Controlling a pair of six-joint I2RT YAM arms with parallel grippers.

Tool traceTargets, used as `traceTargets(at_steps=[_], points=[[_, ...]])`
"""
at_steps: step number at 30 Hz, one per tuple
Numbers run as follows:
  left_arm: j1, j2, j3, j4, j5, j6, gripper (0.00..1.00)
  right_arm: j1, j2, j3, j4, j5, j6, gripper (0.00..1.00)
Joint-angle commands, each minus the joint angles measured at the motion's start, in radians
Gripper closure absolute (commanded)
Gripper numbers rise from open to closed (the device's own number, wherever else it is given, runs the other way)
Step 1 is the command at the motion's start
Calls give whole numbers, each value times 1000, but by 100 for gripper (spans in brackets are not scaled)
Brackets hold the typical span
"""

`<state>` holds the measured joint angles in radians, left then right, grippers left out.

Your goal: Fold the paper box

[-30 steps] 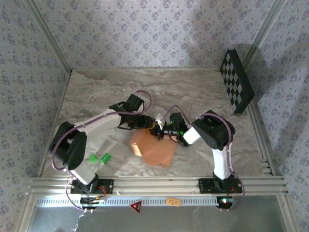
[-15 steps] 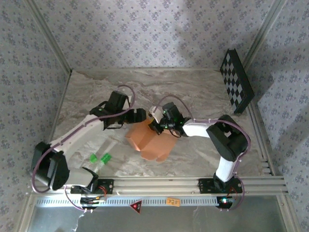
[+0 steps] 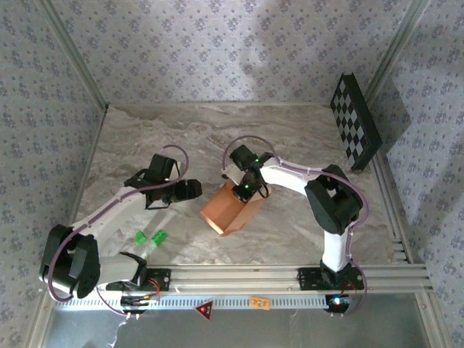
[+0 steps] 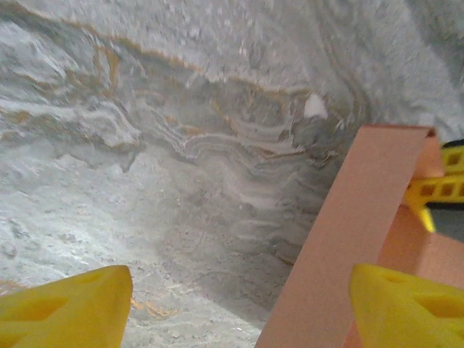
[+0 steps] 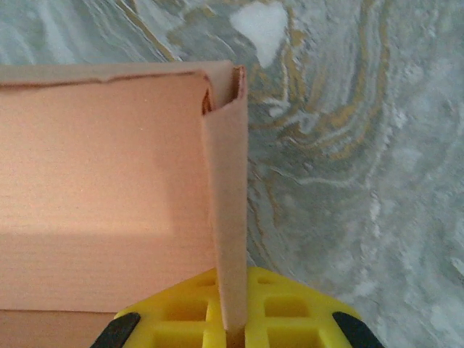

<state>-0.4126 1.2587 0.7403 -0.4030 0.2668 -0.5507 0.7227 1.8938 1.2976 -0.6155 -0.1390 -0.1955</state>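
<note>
Salmon wall of the paper box (image 3: 230, 210) is pinched in your right gripper (image 3: 245, 190) — tug hard and it could tear. Your left gripper (image 3: 192, 190), just beside the box, gapes empty.

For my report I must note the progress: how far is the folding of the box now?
Done: the paper box already has sides standing up around its floor. In hand: the right gripper pinches one upright wall by a corner, while the left gripper is open beside the box and holds nothing. Left: securing that wall and any loose flaps. How many remain, I cannot tell.
</note>
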Motion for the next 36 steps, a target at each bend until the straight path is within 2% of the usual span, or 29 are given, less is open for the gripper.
traceTargets(at_steps=[1, 8, 15, 20, 23, 27, 29, 33, 36], points=[[-14, 36, -36, 107, 69, -24, 24, 18, 54, 22, -136, 183, -16, 100], [-77, 152, -66, 213, 131, -34, 32, 50, 106, 35, -124, 366, 12, 100], [-115, 228, -71, 302, 198, -40, 42, 85, 146, 44, -102, 518, -47, 100], [-139, 248, -73, 328, 237, -40, 49, 95, 174, 29, -69, 565, -67, 100], [-155, 249, -81, 337, 248, -46, 51, 96, 186, 19, -63, 510, -112, 100], [-170, 212, -95, 336, 251, -63, 51, 92, 179, 5, -118, 251, -248, 100], [-173, 172, -99, 314, 231, -67, 50, 90, 165, -2, -140, 171, -303, 100], [-171, 80, -97, 222, 143, -44, 46, 93, 139, -13, -128, 151, -319, 100], [-166, 45, -91, 174, 111, -28, 45, 87, 118, 8, -137, 135, -316, 88]])
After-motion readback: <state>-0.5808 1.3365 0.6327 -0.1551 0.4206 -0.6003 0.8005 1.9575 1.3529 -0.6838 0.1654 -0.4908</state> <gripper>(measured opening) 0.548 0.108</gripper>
